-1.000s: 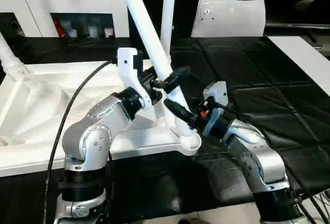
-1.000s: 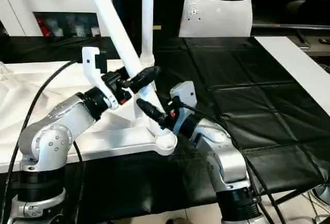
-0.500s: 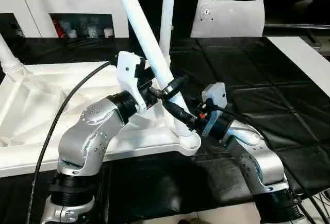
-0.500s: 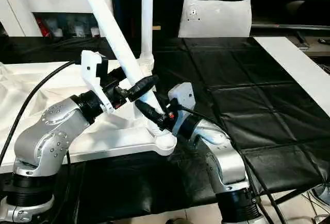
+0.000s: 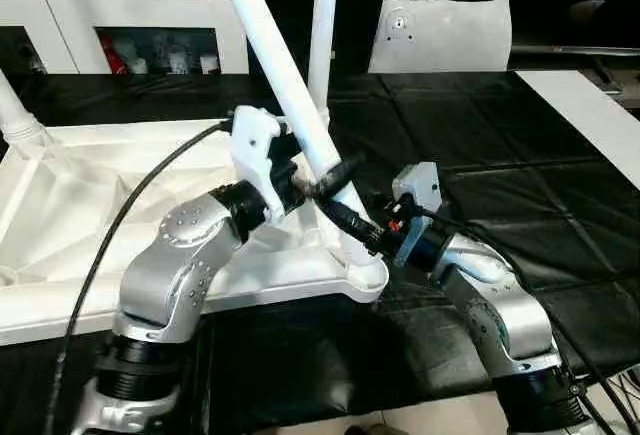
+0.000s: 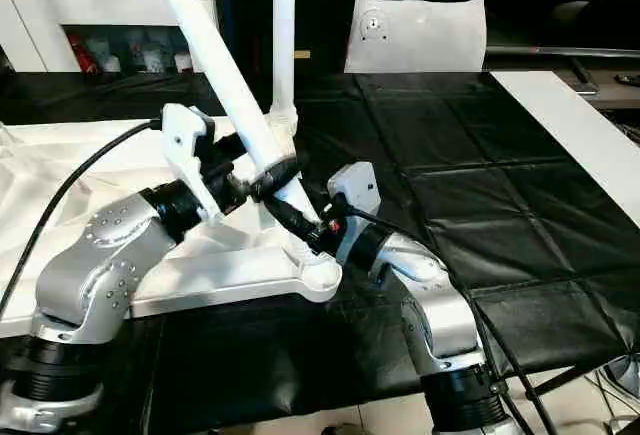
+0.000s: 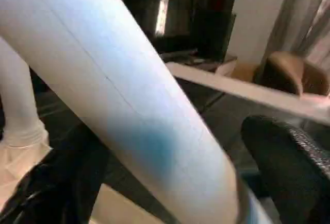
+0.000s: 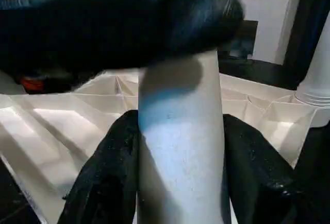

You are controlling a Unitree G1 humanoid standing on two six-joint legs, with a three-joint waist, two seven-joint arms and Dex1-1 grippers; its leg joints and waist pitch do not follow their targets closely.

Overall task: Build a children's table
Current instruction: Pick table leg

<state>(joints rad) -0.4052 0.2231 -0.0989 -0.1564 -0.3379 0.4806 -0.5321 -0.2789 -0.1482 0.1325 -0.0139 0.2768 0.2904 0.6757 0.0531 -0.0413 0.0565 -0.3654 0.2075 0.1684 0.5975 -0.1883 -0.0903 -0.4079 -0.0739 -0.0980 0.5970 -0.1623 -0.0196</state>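
The left claw (image 5: 335,177) is being slid lower on the tilted leg (image 5: 280,75), fingers apart around it; the right claw (image 5: 352,223) is clamped on its base at the tabletop (image 5: 150,285) socket, five o'clock corner, so seating is being prepared.

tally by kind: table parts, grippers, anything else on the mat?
Tabletop: 1
Legs: 3 (tilted leg, upright leg, leg at left edge)
Grippers: 2 (left gripper, right gripper)
Flat white bag: 1
Total: 7

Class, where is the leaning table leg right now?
The leaning leg stands tilted in the tabletop's near right corner socket, between the left gripper and right gripper.
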